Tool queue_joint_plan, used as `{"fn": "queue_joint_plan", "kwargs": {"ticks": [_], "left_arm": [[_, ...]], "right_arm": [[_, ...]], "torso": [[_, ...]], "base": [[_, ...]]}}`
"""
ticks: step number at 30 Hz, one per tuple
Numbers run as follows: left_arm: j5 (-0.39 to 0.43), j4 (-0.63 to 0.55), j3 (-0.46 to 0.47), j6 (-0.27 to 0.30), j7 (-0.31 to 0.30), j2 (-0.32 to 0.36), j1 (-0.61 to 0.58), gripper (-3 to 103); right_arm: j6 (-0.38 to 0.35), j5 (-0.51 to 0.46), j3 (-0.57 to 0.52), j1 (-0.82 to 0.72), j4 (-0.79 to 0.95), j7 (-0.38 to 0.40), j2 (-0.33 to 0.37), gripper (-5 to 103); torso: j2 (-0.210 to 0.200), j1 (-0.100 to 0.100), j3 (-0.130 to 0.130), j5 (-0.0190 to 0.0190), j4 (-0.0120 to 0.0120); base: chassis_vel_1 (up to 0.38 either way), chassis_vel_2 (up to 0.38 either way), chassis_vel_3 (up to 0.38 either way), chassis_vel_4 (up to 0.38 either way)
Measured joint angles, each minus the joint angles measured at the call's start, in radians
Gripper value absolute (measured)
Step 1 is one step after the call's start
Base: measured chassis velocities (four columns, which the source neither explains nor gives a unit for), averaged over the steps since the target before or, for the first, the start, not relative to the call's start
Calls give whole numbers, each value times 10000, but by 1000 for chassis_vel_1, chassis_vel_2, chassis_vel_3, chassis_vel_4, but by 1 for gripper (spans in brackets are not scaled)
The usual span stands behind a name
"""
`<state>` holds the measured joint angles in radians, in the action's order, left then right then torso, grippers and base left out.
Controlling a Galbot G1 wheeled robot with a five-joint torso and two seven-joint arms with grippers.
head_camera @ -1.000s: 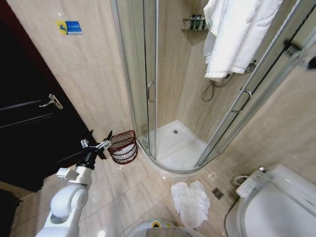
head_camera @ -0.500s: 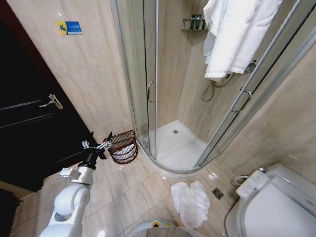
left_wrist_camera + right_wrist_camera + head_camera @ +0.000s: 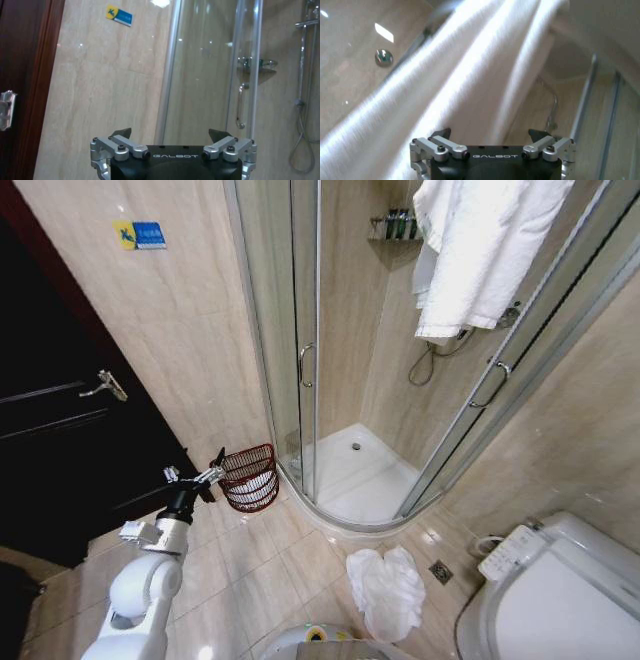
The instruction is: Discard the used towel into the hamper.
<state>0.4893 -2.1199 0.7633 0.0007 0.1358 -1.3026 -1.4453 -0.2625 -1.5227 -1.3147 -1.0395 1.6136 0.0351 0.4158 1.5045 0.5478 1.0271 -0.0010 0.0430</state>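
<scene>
- Facing the hanging towel with the right gripper, jaws spread wide and pinching nothing, white folds lying straight ahead of the fingertips and close.
- Seeing that same hanging towel high on the robot's right in the head view, draped over the top of the shower glass, long axis running down, folds vertical.
- Parking the left gripper low on the robot's left, just beside the hamper, jaws likewise spread and empty in the left wrist view, pointing at wall and glass rather than at any cloth.
- Placing the hamper on the floor between the dark door and the shower's curved edge, well apart from the hanging towel, low and to the left of it.
- Noting a second crumpled towel lying on the floor near the toilet, nearer the hamper than the hung one, touched by neither gripper.
- Judging the right arm the nearer one for the hung cloth: reaching forward into the folds, then carrying down and leftward across the robot's front.
</scene>
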Motion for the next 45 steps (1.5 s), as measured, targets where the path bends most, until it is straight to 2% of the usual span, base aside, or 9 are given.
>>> {"fn": "queue_joint_plan", "kwargs": {"ticks": [5, 10, 13, 18, 32, 33, 42, 44, 45], "left_arm": [[46, 301, -120, 9, -12, -67, 211, 100], [103, 344, -150, 15, -13, -157, 168, 100], [213, 341, -43, 0, -17, -187, 8, 100], [342, 270, 48, -34, -35, -139, -77, 100], [710, 276, -36, 38, -120, 18, -67, 100], [772, 313, -5, 5, -121, 44, -78, 100], [903, 319, 164, -359, -136, -118, -406, 100], [894, 317, 164, -419, -135, -121, -467, 100], [874, 306, 163, -494, -130, -121, -550, 100]], "right_arm": [[-276, -472, -9, 367, 216, 92, -42, 100], [-279, -1820, -280, 380, -10, 61, 307, 100], [-126, -3329, -364, 66, -419, 59, 911, 100], [-10, -4344, -343, -504, -1337, -9, 1790, 100], [-78, -6100, -867, -1929, -3206, 3, 3635, 101], [-62, -6117, -881, -2054, -3363, -37, 3851, 94], [-30, -6108, -853, -2237, -3613, 156, 4475, 71], [-30, -6104, -833, -2224, -3614, 208, 4502, 71], [-29, -6083, -806, -2188, -3591, 267, 4504, 62]], "torso": [[0, -1, 0, 15, -4], [-1, 0, 0, 9, -4], [0, -2, -1, 3, -2], [-1, -1, 0, 10, -1], [-3, 0, 1, 8, -1], [-3, 0, 1, 2, 0], [-3, -1, 0, 8, -1], [-3, -1, 0, 9, -1], [-3, -1, 0, 11, -1]], "base": [[0, 0, 0, 0], [0, 0, 0, 0], [0, 0, 0, 0], [0, 0, 0, 0], [0, 0, 0, 0], [0, 0, 0, 0], [0, 0, 0, 0], [0, 0, 0, 0], [0, 0, 0, 0]]}}
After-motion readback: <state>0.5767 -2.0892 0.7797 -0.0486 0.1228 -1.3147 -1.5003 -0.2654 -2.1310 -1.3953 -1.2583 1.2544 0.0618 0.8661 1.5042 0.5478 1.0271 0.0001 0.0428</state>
